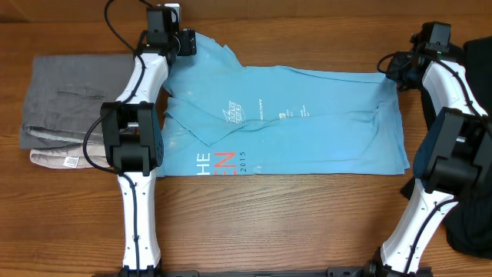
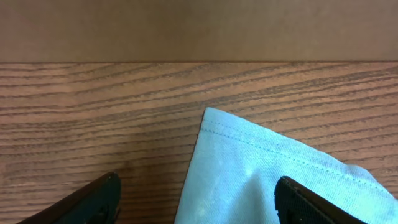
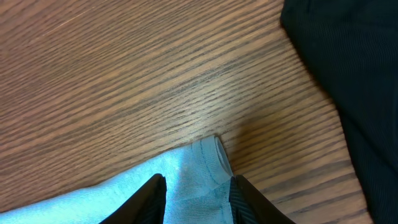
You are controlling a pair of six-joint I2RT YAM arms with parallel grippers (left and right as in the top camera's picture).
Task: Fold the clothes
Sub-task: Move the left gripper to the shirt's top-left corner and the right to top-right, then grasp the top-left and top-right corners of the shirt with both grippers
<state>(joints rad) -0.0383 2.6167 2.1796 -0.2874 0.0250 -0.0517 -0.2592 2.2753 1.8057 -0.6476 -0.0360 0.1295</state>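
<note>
Light, limp shirt [image 1: 307, 123]: right gripper [image 3: 196, 194] straddles one hemmed corner, left gripper [image 2: 199, 194] spread wide astride another, so grab right at that stitched edge.

The T-shirt [image 1: 307, 115] lies spread over the middle of the table [image 1: 284, 231], leaving bare wood open along the near edge between the two arm bases, and a narrow strip beyond its far hem. A folded grey pile [image 1: 61, 100] blocks the left end beside the left arm [image 1: 142, 77]. Dark cloth [image 1: 473, 223] crowds the right edge by the right arm [image 1: 453, 85].
</note>
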